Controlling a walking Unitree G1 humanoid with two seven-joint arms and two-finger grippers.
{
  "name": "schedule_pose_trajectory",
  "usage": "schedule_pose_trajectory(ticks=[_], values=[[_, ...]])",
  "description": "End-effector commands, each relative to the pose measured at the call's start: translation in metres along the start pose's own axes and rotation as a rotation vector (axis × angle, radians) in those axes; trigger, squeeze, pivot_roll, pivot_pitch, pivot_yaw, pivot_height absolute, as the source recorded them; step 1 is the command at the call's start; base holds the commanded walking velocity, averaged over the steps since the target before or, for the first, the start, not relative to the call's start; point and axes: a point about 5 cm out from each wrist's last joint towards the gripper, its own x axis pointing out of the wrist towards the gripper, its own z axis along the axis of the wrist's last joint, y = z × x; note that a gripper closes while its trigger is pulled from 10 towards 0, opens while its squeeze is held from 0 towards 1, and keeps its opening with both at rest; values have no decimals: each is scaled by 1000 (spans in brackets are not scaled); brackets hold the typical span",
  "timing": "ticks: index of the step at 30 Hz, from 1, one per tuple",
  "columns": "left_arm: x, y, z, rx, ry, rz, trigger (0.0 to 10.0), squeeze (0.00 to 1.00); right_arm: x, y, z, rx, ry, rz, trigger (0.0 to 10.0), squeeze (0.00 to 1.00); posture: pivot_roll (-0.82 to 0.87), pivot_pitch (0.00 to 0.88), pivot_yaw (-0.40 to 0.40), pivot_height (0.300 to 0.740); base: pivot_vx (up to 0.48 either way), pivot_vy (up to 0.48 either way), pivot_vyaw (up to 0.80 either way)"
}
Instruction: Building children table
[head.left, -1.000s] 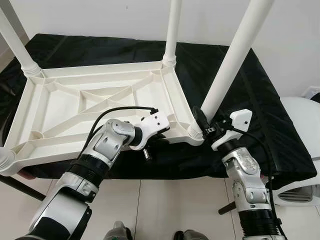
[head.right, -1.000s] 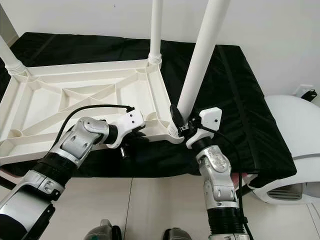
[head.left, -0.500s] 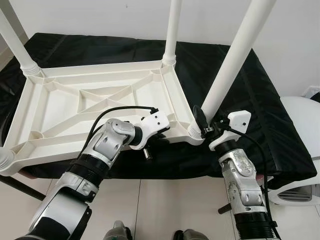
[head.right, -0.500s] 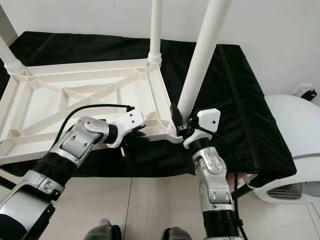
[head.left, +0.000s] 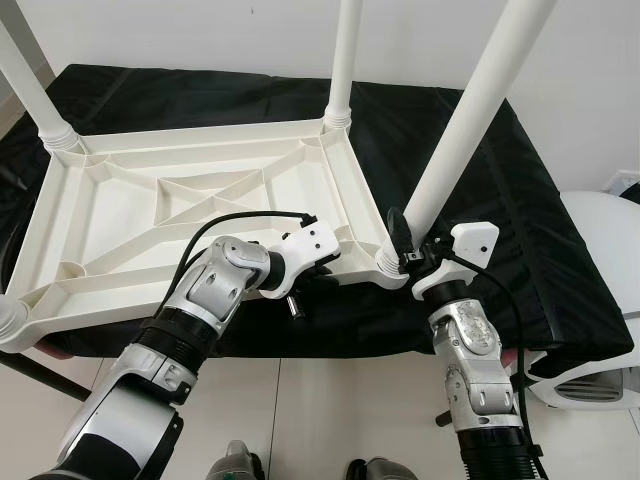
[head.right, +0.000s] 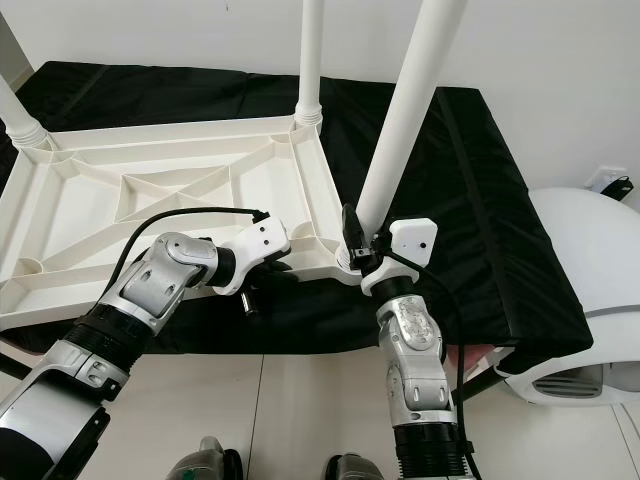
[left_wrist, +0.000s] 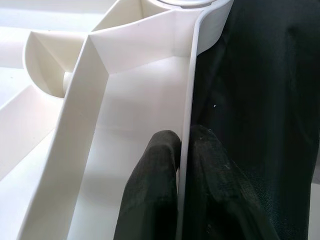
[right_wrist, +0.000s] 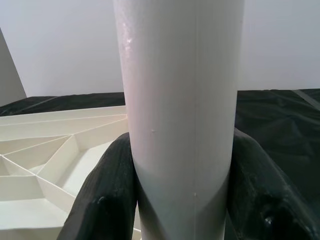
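You are looking down at a white plastic children's tabletop (head.left: 190, 210) lying upside down, ribbed underside up, on a desk draped in black cloth (head.left: 500, 190). Round white plastic legs stand up from its corners: one at the far left (head.left: 30, 85), one at the far right corner (head.left: 345, 60), and a thick one at the near right corner (head.left: 470, 110), which leans toward the right as it rises.

Your left arm reaches in from the lower left with the elbow bent and the forearm angled up to the right. The left gripper (head.left: 312, 272) sits at the tabletop's near rim, just left of the near right corner. In the left wrist view its two black fingers (left_wrist: 155, 195) are pinched together on the thin white rim wall (left_wrist: 187, 150), one finger inside the tray-like underside, the other outside against the black cloth.

Your right arm rises nearly straight up from below, wrist bent toward the left. The right gripper (head.left: 405, 245) is at the base of the near right leg, just above its socket (head.left: 388, 268). In the right wrist view the black fingers (right_wrist: 107, 200) press against both sides of the white tube (right_wrist: 180, 110), clamped on it.

A white rounded object (head.left: 610, 260) stands beside the desk at the right.
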Motion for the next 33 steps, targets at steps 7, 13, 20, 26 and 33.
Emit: schedule_pose_trajectory(ticks=[7,13,20,26,33], values=[[-10,10,42,90,-141,71,10000,0,-11,9,-34,29,177,-59,10000,0,12,84,-1,740,0,0,0],[-11,9,43,91,-144,70,10000,0,-11,7,-38,13,194,-162,10000,0,16,88,-3,740,0,0,0],[-11,9,43,90,-144,69,10000,0,-11,7,-37,6,191,-167,10000,0,16,89,-3,740,0,0,0],[-11,9,43,90,-144,69,10000,0,-11,7,-37,6,191,-167,10000,0,16,89,-3,740,0,0,0],[-11,9,43,90,-144,69,10000,0,-11,7,-37,6,191,-167,10000,0,16,89,-3,740,0,0,0]])
